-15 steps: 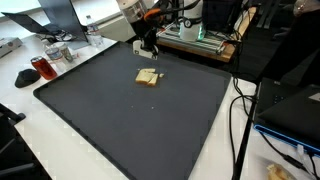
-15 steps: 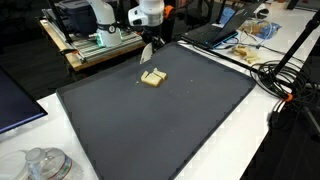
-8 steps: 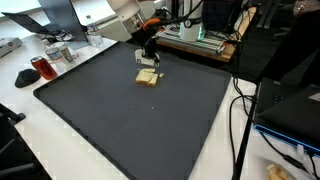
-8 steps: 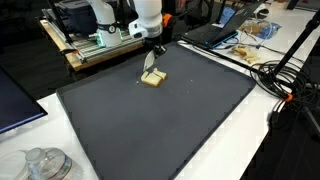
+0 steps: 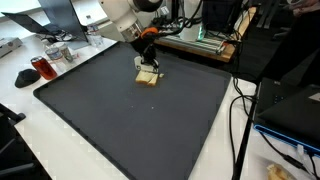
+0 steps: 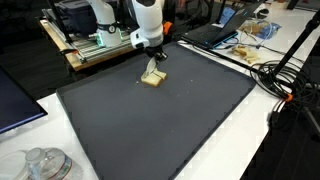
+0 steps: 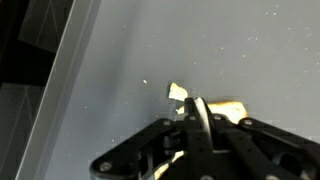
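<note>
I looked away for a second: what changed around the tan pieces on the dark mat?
The gripper, jaws shut on a thin, pale tool, came down to the tan pieces, the tool's tip now right at them; contact cannot be told. The tan pieces and dark mat stayed put.

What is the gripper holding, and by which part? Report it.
A thin, pale tool is held by its upper end: the gripper is shut on it, with its lower end at the tan blocks on the black mat.

There is one mat (image 5: 130,120), two tan blocks (image 5: 148,79) and one red can (image 5: 41,68). One arm (image 5: 125,20) carries one gripper (image 5: 148,67).
</note>
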Robot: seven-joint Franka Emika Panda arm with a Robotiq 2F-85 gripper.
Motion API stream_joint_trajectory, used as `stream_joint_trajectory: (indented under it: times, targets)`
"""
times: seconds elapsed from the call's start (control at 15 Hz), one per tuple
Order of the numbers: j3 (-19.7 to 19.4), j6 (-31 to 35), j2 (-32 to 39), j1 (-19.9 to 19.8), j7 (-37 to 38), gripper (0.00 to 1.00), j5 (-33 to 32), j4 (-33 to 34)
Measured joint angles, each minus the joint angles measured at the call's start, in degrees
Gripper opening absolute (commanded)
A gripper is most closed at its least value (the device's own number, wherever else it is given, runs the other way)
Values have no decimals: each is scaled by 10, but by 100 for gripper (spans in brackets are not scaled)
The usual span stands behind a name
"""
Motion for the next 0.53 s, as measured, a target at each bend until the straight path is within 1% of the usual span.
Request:
stream_joint_trajectory:
  times: [0.53]
  targets:
    - [-10, 0, 51, 0, -21, 1, 6, 38]
